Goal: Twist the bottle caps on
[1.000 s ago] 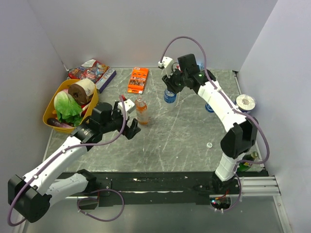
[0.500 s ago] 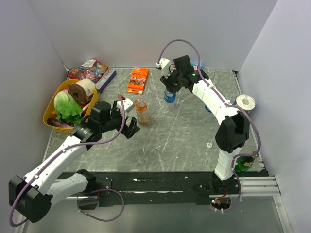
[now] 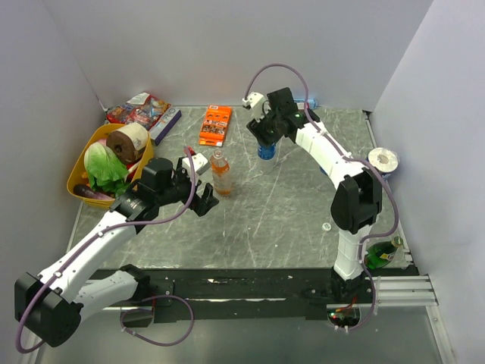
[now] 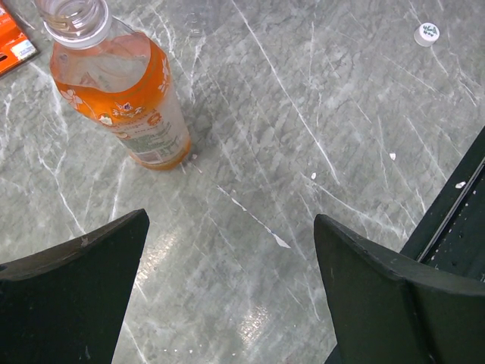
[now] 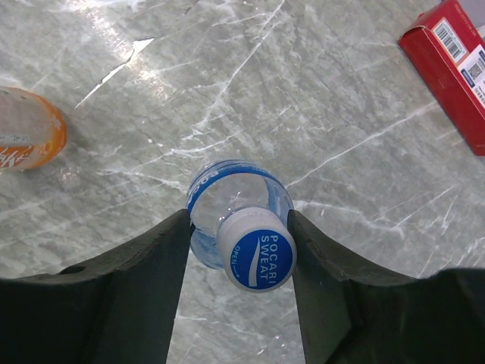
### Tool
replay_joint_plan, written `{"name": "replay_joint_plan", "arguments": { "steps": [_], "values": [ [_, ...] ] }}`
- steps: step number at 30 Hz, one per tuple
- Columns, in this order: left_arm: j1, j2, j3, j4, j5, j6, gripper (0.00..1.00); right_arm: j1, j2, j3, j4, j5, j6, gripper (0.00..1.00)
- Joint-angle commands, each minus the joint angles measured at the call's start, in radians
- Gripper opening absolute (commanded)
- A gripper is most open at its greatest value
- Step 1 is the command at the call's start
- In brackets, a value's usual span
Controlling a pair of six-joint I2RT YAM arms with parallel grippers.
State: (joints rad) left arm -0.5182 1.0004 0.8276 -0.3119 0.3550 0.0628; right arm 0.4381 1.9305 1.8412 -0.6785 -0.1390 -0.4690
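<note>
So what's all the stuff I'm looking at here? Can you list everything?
table: one, grey marbled, under everything
orange-drink bottle: one, clear, mid-table, no cap
blue-label bottle: one, clear, far middle, white and blue cap on top
loose cap: one, white, right of middle
flat box: one, orange, far side
snack packets: a few, red and blue, far left corner
basket: one, yellow, left edge, holding a lettuce and a paper roll
tape roll: one, whitish, right edge
green bottle: one, near right corner
left gripper: one, black, open, near the orange-drink bottle
right gripper: one, black, fingers either side of the blue-label bottle
</note>
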Motion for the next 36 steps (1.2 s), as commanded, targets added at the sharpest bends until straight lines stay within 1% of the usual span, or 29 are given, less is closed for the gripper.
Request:
{"name": "replay_joint_plan", "arguments": {
  "steps": [1,4,5,8,10,12,14,18,21,22,23,25,28,31,36],
  "values": [
    [0.006,0.003,0.021,0.034,0.033,-0.003,0.96,-0.018,0.010,0.069,0.025,0.010,0.027,0.62],
    [0.009,0.003,0.021,0.034,0.038,0.003,0.96,-0.025,0.015,0.078,0.025,0.007,0.029,0.68],
    [0.009,0.003,0.019,0.036,0.021,0.005,0.96,-0.027,0.016,0.082,0.026,0.007,0.030,0.73],
    [0.010,-0.002,0.010,0.046,-0.004,0.025,0.96,-0.033,0.019,0.098,0.026,0.001,0.033,0.79],
    [0.009,0.000,0.013,0.045,-0.024,0.029,0.96,-0.039,0.015,0.110,0.028,-0.008,0.039,0.80],
    [0.010,0.001,0.013,0.039,-0.013,0.037,0.96,-0.038,0.007,0.141,0.016,-0.010,0.046,0.82],
    [0.010,-0.003,0.019,0.028,-0.010,0.045,0.96,-0.036,-0.007,0.197,-0.010,-0.016,0.064,0.85],
    [0.018,-0.046,0.033,-0.048,-0.034,0.071,0.96,-0.012,-0.112,0.208,-0.001,-0.085,0.069,0.90],
    [0.069,-0.094,0.042,-0.075,-0.065,0.055,0.96,0.020,-0.155,0.175,-0.012,-0.236,0.076,0.91],
    [0.090,-0.108,0.042,-0.072,-0.076,0.022,0.96,0.028,-0.160,0.162,-0.015,-0.334,0.084,0.91],
    [0.143,-0.123,0.039,-0.070,-0.094,0.008,0.96,0.040,-0.166,0.130,-0.013,-0.370,0.084,0.99],
    [0.217,-0.154,0.044,-0.078,-0.108,-0.026,0.96,0.083,-0.171,0.098,-0.003,-0.445,0.076,1.00],
    [0.282,-0.174,0.048,-0.111,-0.110,-0.055,0.96,0.143,-0.156,0.066,0.028,-0.479,0.064,1.00],
    [0.297,-0.206,0.033,-0.127,-0.088,-0.055,0.96,0.191,-0.110,0.081,0.033,-0.487,0.061,1.00],
    [0.299,-0.236,0.028,-0.156,-0.057,-0.044,0.96,0.217,-0.027,0.130,0.056,-0.446,0.075,1.00]
  ]
}}
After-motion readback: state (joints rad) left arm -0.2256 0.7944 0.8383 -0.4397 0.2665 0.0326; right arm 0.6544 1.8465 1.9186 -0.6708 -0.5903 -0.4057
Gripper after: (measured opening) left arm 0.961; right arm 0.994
